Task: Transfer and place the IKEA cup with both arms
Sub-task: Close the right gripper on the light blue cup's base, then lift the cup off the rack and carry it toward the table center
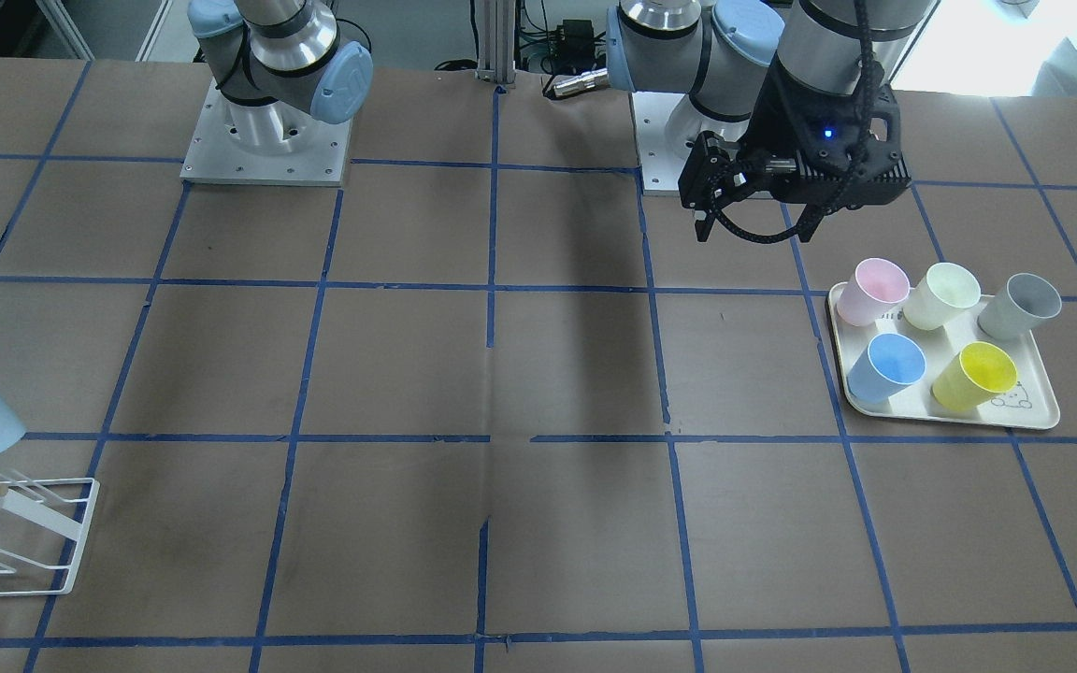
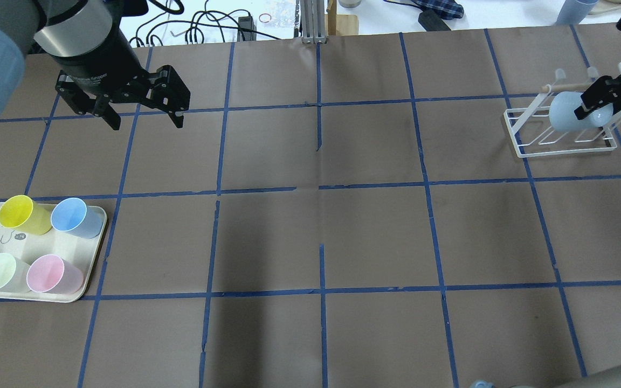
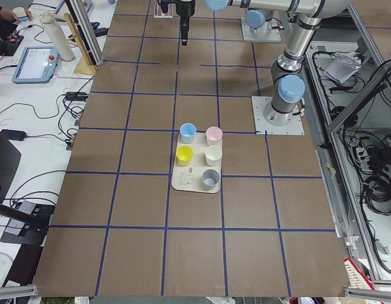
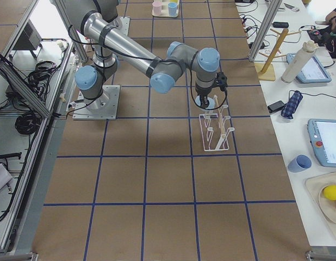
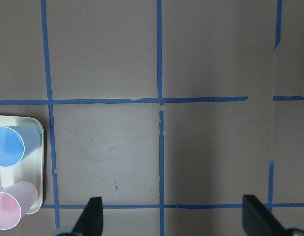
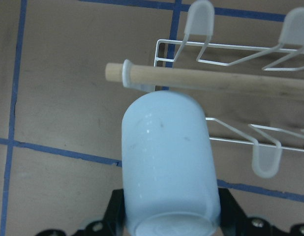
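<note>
A brown-covered table is marked into squares by blue tape. At its near left lies a cream rectangular plastic tray carrying five upright tapered plastic cups. In the far row a yellow cup stands left of a saturated blue cup. In the near row, from left to right, stand a grey cup, a pale green cup and a pink cup. A small line drawing marks the tray just beside the yellow cup. At the far right stands a white wire rack with white-tipped prongs and a wooden rod across its top.

IKEA cup over rack, tray well apart
</note>
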